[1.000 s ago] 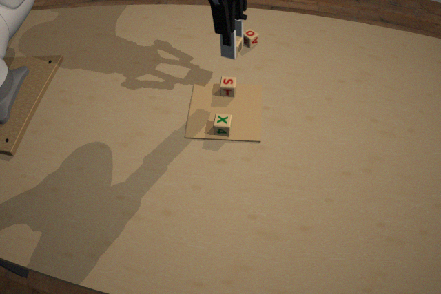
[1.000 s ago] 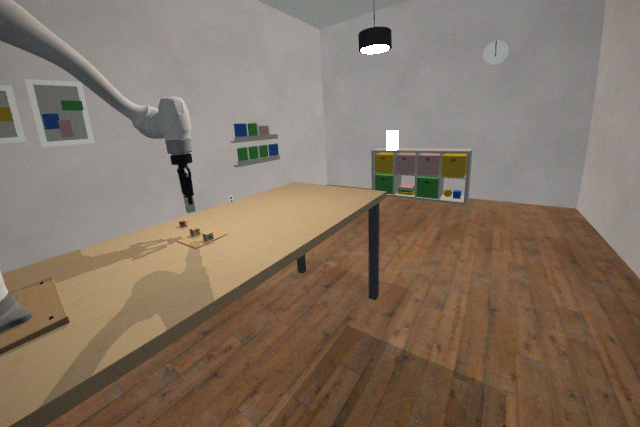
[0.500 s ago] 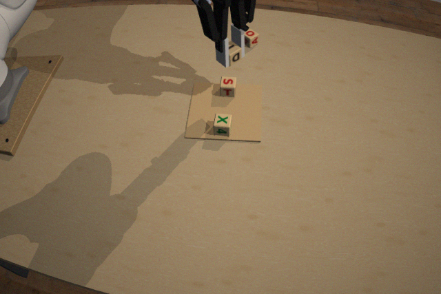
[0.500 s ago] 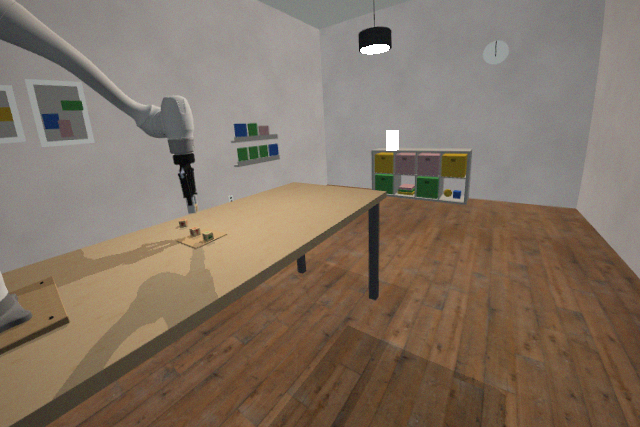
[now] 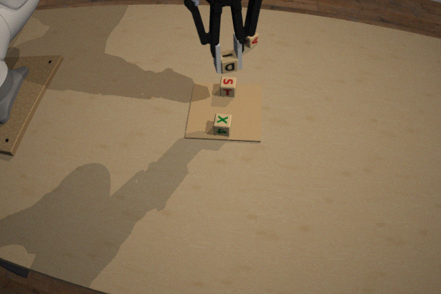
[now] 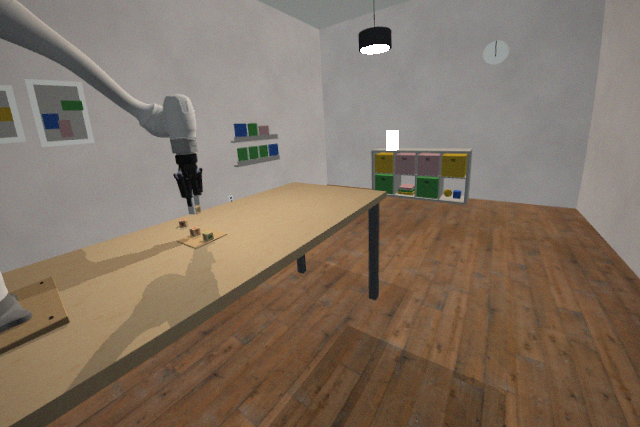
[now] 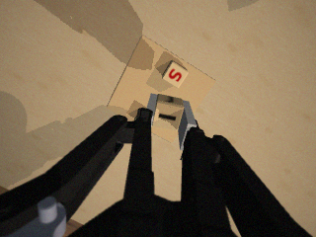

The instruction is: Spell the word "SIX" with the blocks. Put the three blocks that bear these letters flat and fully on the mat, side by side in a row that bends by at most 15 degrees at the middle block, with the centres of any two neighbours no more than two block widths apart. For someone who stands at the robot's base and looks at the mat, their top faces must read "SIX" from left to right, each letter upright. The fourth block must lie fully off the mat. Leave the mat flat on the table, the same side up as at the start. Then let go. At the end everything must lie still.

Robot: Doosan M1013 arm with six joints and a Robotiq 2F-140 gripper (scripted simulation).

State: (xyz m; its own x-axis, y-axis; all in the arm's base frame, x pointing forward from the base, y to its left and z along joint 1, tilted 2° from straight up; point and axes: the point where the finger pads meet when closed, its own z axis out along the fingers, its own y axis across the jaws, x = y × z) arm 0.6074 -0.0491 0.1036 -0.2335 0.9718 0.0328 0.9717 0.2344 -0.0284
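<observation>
My gripper [image 5: 228, 64] [image 6: 193, 209] [image 7: 167, 108] is shut on the I block [image 5: 229, 56] [image 7: 167, 118], holding it in the air. A black I shows on its top and a black D on one side. The S block [image 5: 227, 82] [image 6: 194, 231] [image 7: 175, 74] sits on the mat [image 5: 249, 113] [image 6: 194, 244] [image 7: 125, 84] near its upper edge in the top view, red S up. The X block [image 5: 222, 120] [image 6: 207, 236] sits near the lower edge, green X up, with a gap between them; the wrist view does not show it. The fourth block [image 5: 252, 40] [image 6: 183, 223] is off the mat, partly behind the gripper.
The robot's base plate [image 5: 38, 80] [image 6: 38, 308] is at the left of the table [image 5: 320, 177] [image 6: 258, 215]. The held block appears above the S block in the top view. Shadows of the arm fall across the table and part of the mat.
</observation>
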